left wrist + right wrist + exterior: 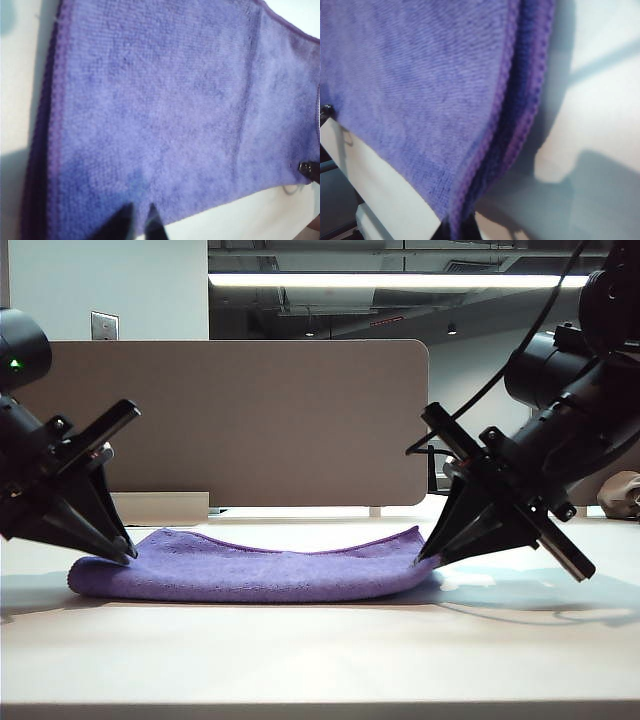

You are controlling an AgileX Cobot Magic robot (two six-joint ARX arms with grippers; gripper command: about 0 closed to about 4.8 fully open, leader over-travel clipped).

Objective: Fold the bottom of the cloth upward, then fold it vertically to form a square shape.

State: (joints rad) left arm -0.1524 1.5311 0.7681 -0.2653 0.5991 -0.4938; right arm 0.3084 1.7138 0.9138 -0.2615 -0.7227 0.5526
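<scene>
Exterior view showed the left gripper (128, 556) resting on the cloth's left end and only the right gripper (422, 558) pinched on its end — already doubled; next, fold it across.

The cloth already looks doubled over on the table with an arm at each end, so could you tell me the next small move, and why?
Probably keep the right gripper shut and pull the cloth to the right: the cloth lies folded flat, left gripper and right gripper at its ends, and only the right one has hold of it.

Exterior view — low, level with the surface (320, 660), facing both arms head-on. Wrist views — close above the cloth (165, 110), each at one end; all three share it.
</scene>
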